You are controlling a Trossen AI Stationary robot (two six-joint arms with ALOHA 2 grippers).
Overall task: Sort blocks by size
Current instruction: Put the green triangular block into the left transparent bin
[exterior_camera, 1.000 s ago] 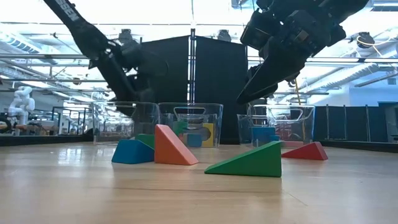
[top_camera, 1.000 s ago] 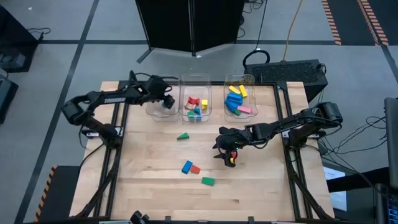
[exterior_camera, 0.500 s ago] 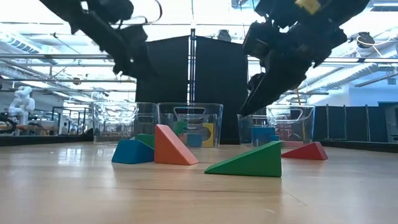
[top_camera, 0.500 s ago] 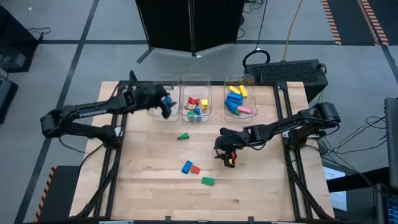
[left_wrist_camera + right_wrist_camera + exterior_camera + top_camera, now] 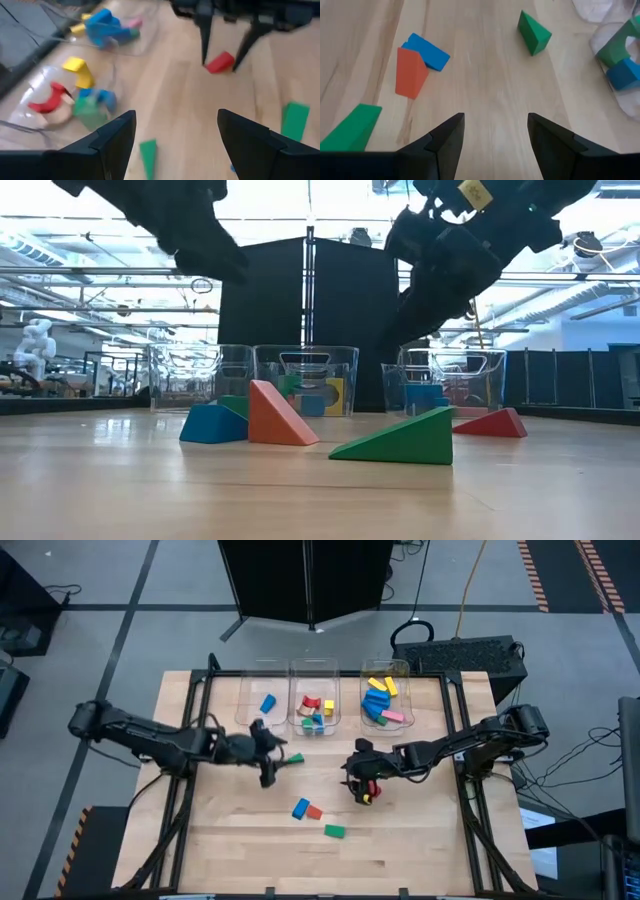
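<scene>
Left gripper (image 5: 268,762) raised over the table centre, fingers spread wide, nothing between them. The green wedge (image 5: 294,758) lies just beside it at about 2 o'clock in the high view — long axis running roughly 3 to 9. In the left wrist view that wedge (image 5: 148,157) sits between the 2 dark fingers, a little short of them.

Right gripper (image 5: 361,784) hangs right of centre, fingers apart. A red block (image 5: 373,788) with a bit of yellow (image 5: 367,799) beside it sits under its body, behind the tips; touching or not, cannot tell from above. The left wrist view shows the red block (image 5: 219,62) on the wood behind the right arm's fingertips, not clamped.

3 loose blocks at 6 o'clock from the wedge: blue (image 5: 300,807), orange-red (image 5: 314,811), green (image 5: 334,831). 3 clear bins (image 5: 313,670) along the far edge hold sorted blocks.

My read — the left arm is nearer the wedge; its fingers should straddle the short side.
</scene>
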